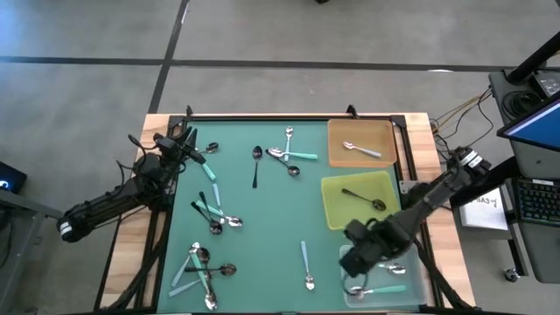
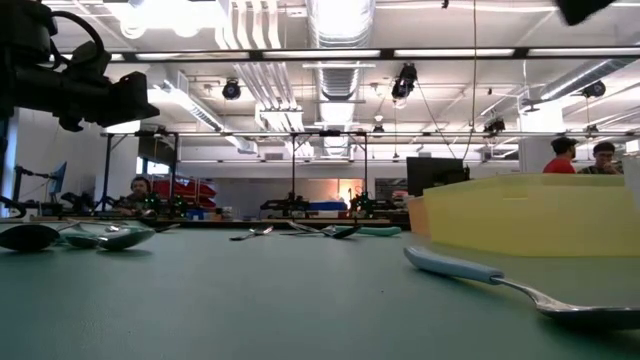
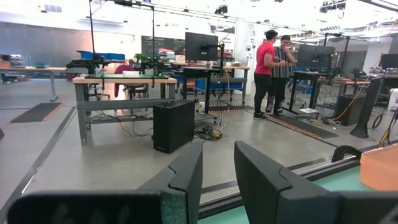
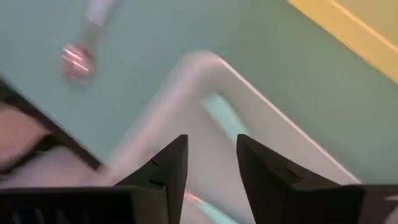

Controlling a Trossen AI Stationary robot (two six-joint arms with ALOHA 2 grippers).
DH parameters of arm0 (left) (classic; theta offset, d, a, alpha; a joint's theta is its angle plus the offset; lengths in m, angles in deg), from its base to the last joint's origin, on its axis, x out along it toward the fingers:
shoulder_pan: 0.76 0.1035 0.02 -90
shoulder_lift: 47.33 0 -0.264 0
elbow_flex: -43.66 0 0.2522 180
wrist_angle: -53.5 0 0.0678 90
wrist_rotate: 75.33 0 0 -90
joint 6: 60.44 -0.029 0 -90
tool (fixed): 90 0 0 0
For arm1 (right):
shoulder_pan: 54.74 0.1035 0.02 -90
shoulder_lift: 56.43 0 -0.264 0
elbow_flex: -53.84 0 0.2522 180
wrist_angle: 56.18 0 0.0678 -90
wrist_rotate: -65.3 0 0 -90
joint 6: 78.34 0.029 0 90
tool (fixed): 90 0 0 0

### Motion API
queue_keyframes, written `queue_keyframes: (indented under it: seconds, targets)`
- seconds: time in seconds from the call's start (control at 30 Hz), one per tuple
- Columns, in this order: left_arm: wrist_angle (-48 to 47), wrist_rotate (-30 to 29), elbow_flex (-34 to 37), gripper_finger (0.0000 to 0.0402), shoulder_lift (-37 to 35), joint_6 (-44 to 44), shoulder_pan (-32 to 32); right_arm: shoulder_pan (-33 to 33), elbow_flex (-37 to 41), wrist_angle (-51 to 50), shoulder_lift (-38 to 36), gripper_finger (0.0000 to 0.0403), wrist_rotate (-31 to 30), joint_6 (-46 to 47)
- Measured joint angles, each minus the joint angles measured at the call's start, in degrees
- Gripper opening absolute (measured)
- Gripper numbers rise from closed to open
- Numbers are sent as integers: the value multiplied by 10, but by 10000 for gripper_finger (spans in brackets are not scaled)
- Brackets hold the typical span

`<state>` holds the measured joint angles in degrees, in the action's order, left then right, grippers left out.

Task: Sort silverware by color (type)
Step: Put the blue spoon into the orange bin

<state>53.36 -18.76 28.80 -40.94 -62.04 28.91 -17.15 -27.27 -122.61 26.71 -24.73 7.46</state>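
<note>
Sorting was barely begun: one spoon each lay in the brown tray and yellow tray, two in the clear tray (image 1: 417, 282), most spoons (image 1: 210, 214) scattered on the tabletop (image 1: 262, 236), right hand (image 1: 357, 260) part-open, empty, over the clear tray; left hand (image 1: 186, 140) part-open, empty.

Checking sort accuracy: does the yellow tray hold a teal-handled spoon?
No, in the high view the yellow tray holds only one dark spoon.
</note>
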Motion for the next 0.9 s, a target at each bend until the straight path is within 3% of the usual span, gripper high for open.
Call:
queue_keyframes:
  seconds: [0.17, 0.27, 0.6, 0.9]
  targets:
    - [0, 0, 0, 77, 0, 0, 0, -41, 0, 154, 28, 123, 0, -26]
    - [0, 0, 0, 77, 0, 0, 0, -52, -1, 194, 63, 123, 1, -34]
    - [0, 0, 0, 77, 0, 0, 0, -80, -72, 201, 197, 123, 65, -105]
    - [0, 0, 0, 77, 0, 0, 0, -120, -112, 180, 255, 123, 50, -149]
